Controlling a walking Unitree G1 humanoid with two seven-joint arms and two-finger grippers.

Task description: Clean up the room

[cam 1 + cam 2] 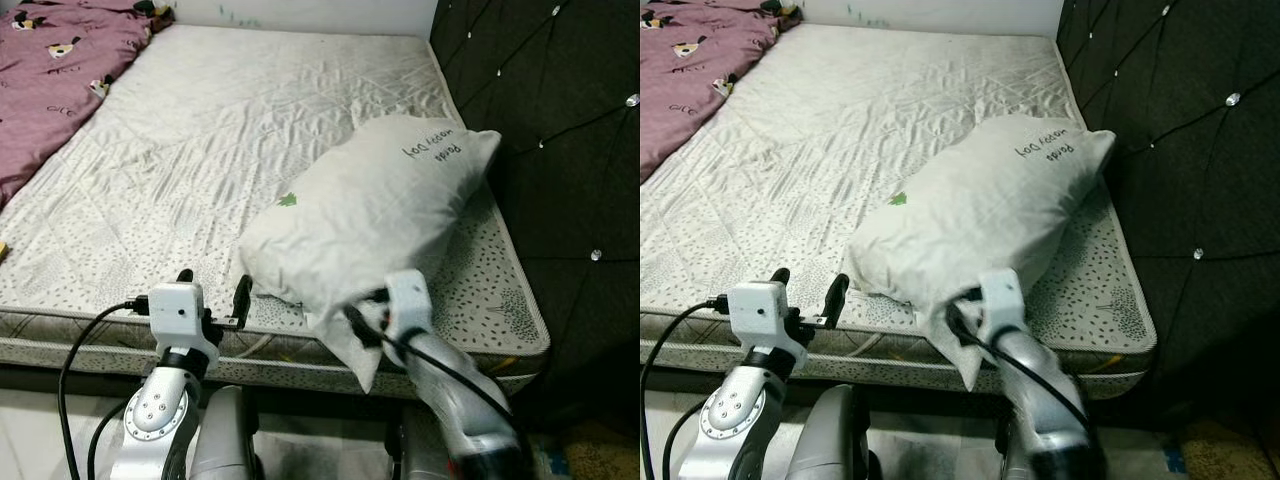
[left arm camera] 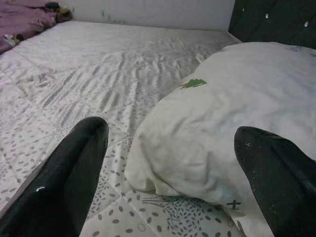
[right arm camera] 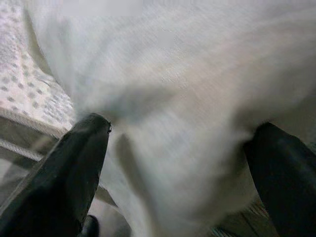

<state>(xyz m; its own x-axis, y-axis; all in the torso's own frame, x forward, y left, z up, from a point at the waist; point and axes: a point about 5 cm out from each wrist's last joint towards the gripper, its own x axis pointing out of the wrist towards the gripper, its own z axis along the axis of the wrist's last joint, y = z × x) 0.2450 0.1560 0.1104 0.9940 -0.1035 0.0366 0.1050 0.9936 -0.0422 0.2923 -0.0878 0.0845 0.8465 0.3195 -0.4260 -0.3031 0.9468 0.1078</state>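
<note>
A white pillow (image 1: 380, 215) with a small green mark and handwriting lies on the right front part of the bare mattress (image 1: 200, 150), one corner hanging over the front edge. My right gripper (image 3: 177, 163) is open, pushed against that hanging corner, with pillow fabric between its spread fingers (image 3: 74, 173). My left gripper (image 1: 214, 285) is open too, held at the mattress's front edge just left of the pillow. Its fingers (image 2: 64, 177) hold nothing, and the pillow (image 2: 237, 123) lies just beyond them.
A purple patterned blanket (image 1: 50, 70) is bunched at the far left of the bed. A black tufted headboard (image 1: 560, 120) runs along the right side. Pale floor (image 1: 30, 430) shows below the bed's front edge.
</note>
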